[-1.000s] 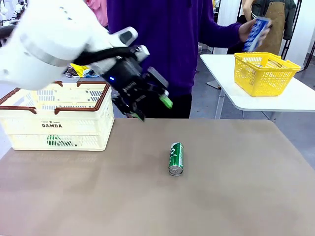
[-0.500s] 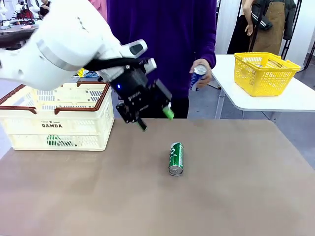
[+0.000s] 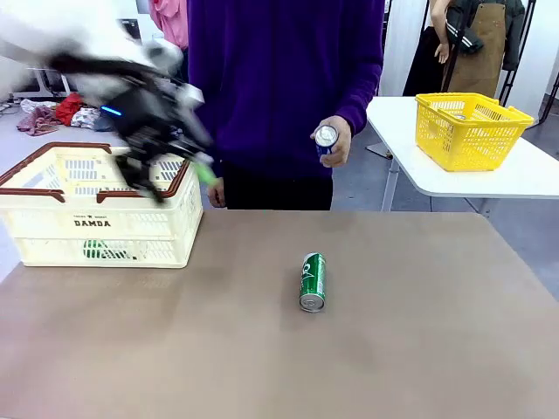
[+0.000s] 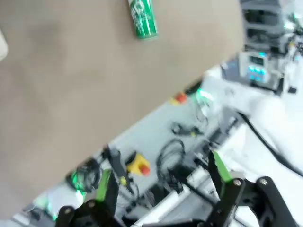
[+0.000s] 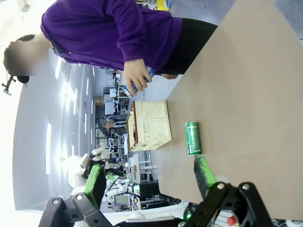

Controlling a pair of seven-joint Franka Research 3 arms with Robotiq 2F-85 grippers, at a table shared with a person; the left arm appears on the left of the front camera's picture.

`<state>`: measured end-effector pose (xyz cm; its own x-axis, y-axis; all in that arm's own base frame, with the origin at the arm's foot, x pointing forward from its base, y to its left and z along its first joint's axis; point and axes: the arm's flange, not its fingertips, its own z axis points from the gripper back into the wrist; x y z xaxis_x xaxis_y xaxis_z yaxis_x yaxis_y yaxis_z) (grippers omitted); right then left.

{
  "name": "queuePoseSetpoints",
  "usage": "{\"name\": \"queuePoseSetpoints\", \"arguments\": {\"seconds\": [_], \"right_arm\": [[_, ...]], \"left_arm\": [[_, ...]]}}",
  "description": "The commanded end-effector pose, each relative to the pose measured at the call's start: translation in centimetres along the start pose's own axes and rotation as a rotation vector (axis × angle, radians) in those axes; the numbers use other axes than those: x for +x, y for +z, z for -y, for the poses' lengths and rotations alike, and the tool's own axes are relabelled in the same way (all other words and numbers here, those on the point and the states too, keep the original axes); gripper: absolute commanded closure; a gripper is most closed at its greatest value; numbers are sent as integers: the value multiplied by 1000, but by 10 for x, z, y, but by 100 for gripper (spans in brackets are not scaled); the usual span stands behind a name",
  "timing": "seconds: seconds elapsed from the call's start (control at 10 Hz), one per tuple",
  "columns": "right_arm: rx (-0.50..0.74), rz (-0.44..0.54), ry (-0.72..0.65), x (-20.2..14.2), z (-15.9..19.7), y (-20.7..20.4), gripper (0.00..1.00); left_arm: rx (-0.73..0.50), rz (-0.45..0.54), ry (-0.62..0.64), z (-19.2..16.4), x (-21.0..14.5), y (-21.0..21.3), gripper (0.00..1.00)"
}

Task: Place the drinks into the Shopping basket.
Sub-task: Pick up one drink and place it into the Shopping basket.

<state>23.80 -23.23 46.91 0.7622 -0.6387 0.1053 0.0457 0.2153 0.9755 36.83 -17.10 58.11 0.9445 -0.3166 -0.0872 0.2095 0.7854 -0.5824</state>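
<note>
The left arm point(image 3: 79, 44) reaches in high from the left, blurred, with its left hand point(image 3: 170, 173) tilted down over the right end of the basket point(image 3: 52, 229). The hand is above the brown rim, not inside. In the left wrist view the left hand point(image 4: 161, 178) has its fingers spread wide, green pads apart and nothing between them. That camera looks past the near edge of the table point(image 4: 57, 85). The right hand point(image 5: 149, 177) is also spread and empty in its own wrist view, off to the side of the table.

The person stands at the far edge in a purple top. The person's hand point(image 3: 336, 140) is raised at waist height and wrapped round a blue can point(image 3: 325, 137), silver end toward me, clear of the table. Their other hand point(image 3: 216, 192) hangs just past the basket's right end.

The basket sits at the far left corner of the table point(image 3: 419, 332), handles folded out. Through its front slots a green can point(image 3: 99, 250) shows low inside, near the front wall. A second green can point(image 3: 313, 281) lies on its side about mid-table, silver end toward the near edge, well apart from the basket. A yellow basket point(image 3: 472, 131) stands on a white side table point(image 3: 524, 179) beyond the far right corner. I cannot tell what it holds.
</note>
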Motion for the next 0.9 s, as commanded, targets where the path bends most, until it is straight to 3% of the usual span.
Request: {"name": "queuePoseSetpoints", "arguments": {"seconds": [0.0, 0.1, 0.3, 0.8], "right_arm": [[24, 6, 12, 2, -3, 0, 0], [24, 6, 12, 2, -3, 0, 0], [24, 6, 12, 2, -3, 0, 0], [24, 6, 12, 2, -3, 0, 0]], "left_arm": [[-156, 90, 68, -98, -108, 118, 0], [-269, 203, 139, -139, -149, 151, 0], [-436, 312, 187, -192, -202, 166, 0], [-527, 385, 173, -222, -233, 143, 0]]}}
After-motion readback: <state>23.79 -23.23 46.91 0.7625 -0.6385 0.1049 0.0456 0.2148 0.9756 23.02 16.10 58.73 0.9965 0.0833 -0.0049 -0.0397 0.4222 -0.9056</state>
